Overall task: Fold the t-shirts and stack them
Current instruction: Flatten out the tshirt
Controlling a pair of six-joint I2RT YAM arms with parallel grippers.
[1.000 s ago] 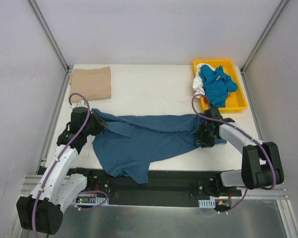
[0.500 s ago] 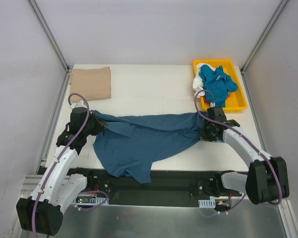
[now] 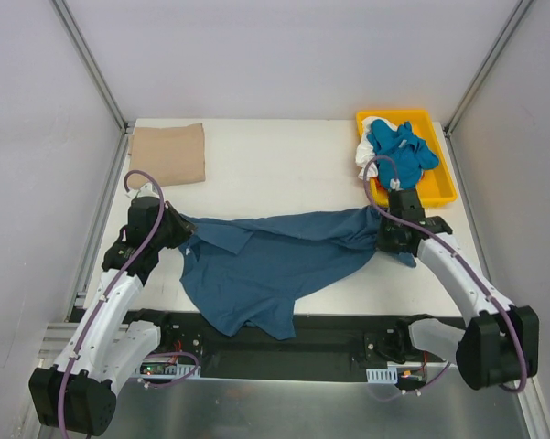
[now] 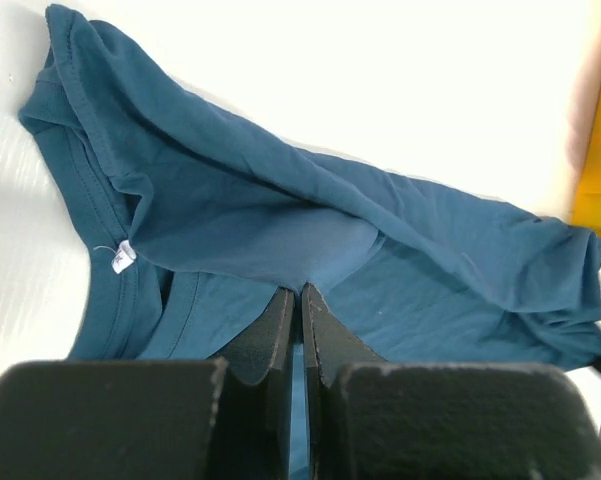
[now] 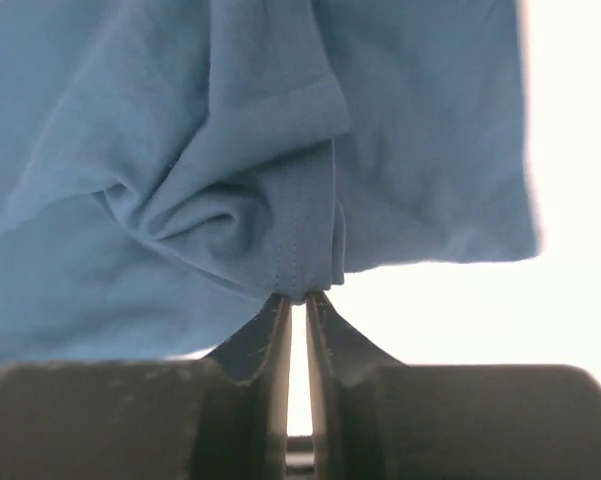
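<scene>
The large dark teal-blue t-shirt (image 3: 275,261) lies stretched across the table's front, its lower part hanging over the near edge. My left gripper (image 3: 176,230) is shut on its left end; in the left wrist view (image 4: 300,292) the cloth (image 4: 310,220) is pinched at the fingertips, with the collar tag (image 4: 125,258) at left. My right gripper (image 3: 387,234) is shut on the shirt's right end, where a hemmed fold (image 5: 300,250) is pinched between the tips (image 5: 299,298). A folded tan-beige t-shirt (image 3: 168,154) lies at the back left. Brighter blue (image 3: 401,157) and white (image 3: 368,146) shirts lie in the tray.
The yellow plastic tray (image 3: 439,187) stands at the back right, just behind my right arm. Metal frame posts and white walls enclose the table on both sides. White tabletop (image 3: 284,169) lies behind the stretched shirt.
The left gripper has stayed nearly still, while the right one has carried the teal-blue shirt's right end a little away from the near edge. The right gripper moved back toward the tray; the shirt is pulled straighter between them.
</scene>
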